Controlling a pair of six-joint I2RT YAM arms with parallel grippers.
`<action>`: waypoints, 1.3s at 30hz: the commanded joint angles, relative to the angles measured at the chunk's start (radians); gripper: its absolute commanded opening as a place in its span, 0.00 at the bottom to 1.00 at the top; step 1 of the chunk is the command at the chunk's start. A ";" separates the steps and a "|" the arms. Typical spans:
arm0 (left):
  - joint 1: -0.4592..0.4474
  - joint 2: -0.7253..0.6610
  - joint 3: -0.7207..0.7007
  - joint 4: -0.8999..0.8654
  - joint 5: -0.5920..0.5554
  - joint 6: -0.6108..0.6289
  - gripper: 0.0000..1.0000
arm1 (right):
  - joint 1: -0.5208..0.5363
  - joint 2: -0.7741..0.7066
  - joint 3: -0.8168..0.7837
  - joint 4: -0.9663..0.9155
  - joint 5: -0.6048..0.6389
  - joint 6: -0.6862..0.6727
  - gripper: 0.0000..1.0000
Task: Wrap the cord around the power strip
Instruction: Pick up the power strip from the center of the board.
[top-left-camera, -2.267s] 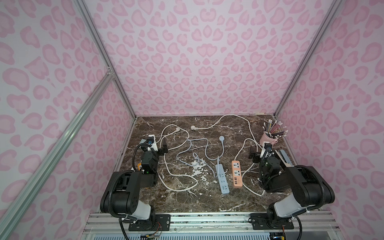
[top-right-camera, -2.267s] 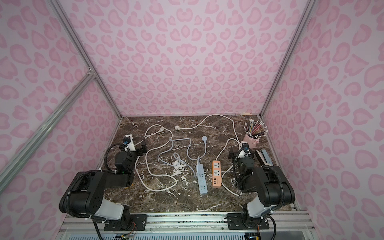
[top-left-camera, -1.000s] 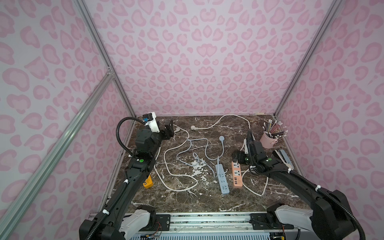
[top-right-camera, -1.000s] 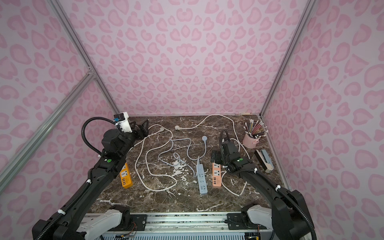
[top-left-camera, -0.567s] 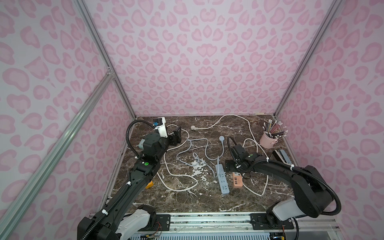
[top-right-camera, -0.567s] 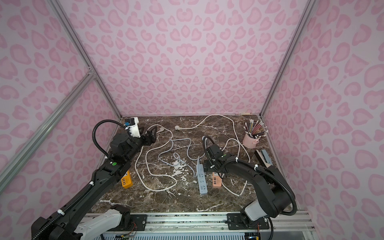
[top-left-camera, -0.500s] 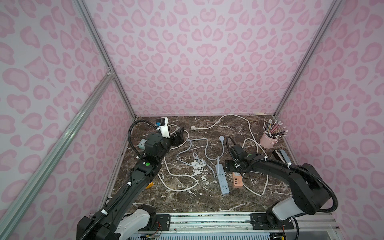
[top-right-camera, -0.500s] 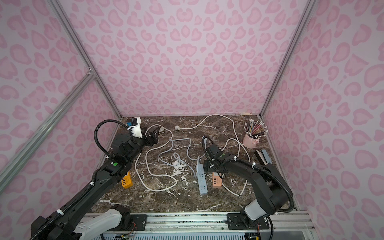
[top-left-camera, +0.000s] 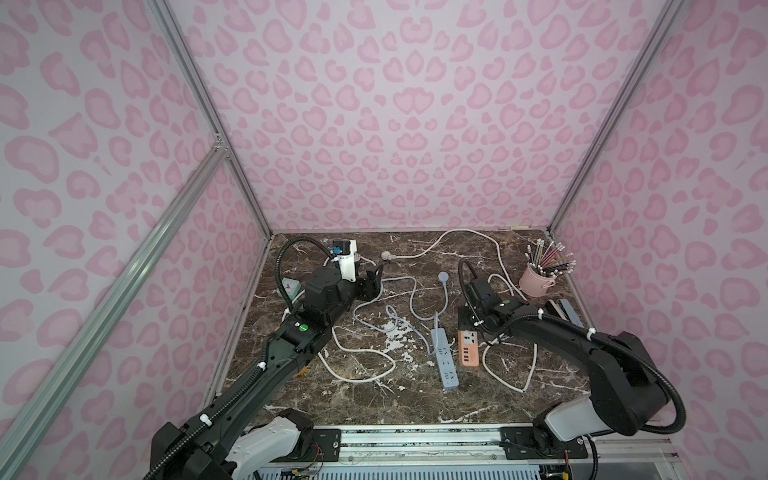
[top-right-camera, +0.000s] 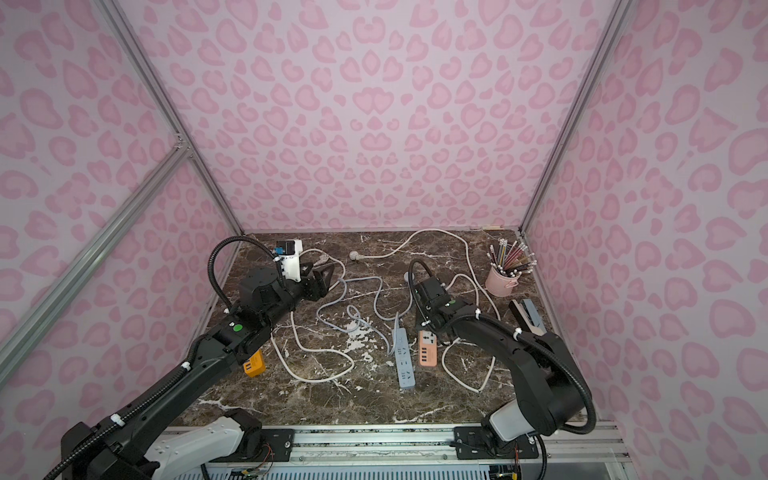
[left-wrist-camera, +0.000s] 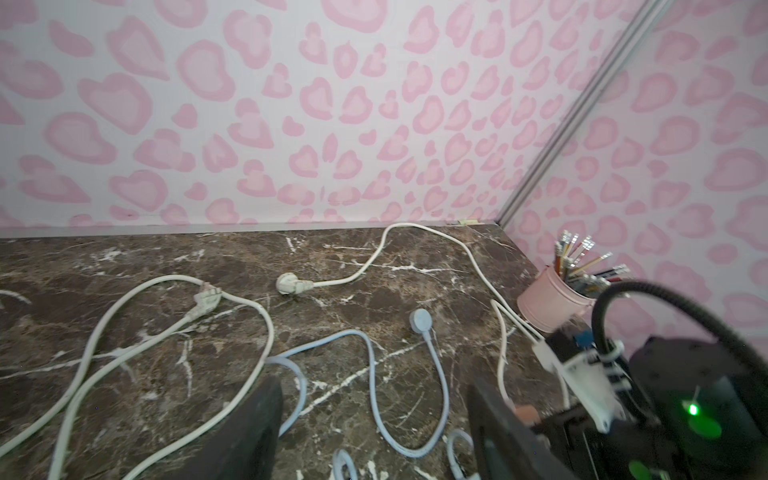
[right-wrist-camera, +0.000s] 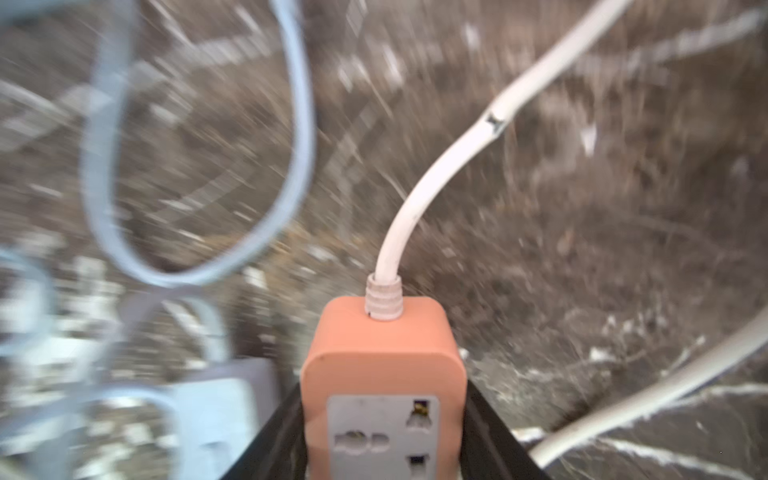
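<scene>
Barely started: gripping power strip (right-wrist-camera: 376, 332) in right hand (right-wrist-camera: 384, 436), left hand (left-wrist-camera: 372, 388) open, empty; no cord (right-wrist-camera: 419, 199) wrapped yet.

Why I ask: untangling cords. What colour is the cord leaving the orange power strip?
White cord; clearest in the right wrist view.

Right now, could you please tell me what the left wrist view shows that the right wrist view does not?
Only the left wrist view shows the pencil cup, the blue plug and the pink wall. Only the right wrist view shows the socket face of the orange power strip, held in the right gripper. Both show the blue cord, a white cord and the marble table.
</scene>
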 joint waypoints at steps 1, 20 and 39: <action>-0.102 0.036 0.047 -0.029 0.005 0.001 0.72 | 0.013 -0.047 0.117 0.031 -0.091 -0.029 0.49; -0.260 0.313 0.076 0.143 0.224 -0.050 0.93 | 0.040 -0.137 0.155 0.265 -0.247 0.247 0.32; -0.240 0.333 0.110 0.198 0.166 -0.073 0.17 | 0.016 -0.131 0.203 0.327 -0.307 0.276 0.47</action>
